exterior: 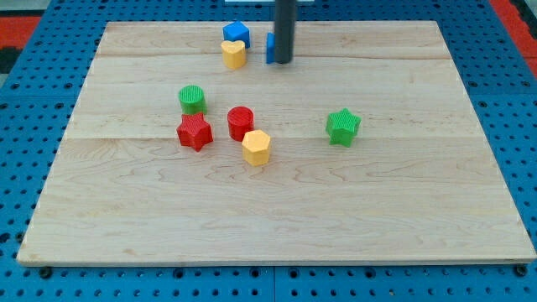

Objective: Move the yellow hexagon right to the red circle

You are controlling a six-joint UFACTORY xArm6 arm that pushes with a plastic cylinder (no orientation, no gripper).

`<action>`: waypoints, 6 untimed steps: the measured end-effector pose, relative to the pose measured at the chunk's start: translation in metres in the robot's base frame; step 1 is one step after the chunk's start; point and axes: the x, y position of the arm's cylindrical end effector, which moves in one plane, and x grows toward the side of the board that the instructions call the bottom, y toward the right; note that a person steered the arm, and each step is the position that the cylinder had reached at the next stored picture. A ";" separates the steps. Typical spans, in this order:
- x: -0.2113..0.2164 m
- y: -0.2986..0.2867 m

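The yellow hexagon [257, 147] lies near the board's middle, just below and to the right of the red circle [241, 122], close to it or touching. My tip [284, 61] is at the view's top, low and away from both blocks. It stands in front of a blue block [271, 48] that it partly hides.
A red star [195, 132] lies left of the red circle, with a green circle [192, 99] above it. A green star [343, 126] lies to the right. A blue cube [237, 33] and a yellow block [234, 54] sit at the top. The wooden board [277, 218] lies on a blue pegboard.
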 end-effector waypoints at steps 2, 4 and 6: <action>0.037 0.085; 0.149 0.150; 0.231 0.084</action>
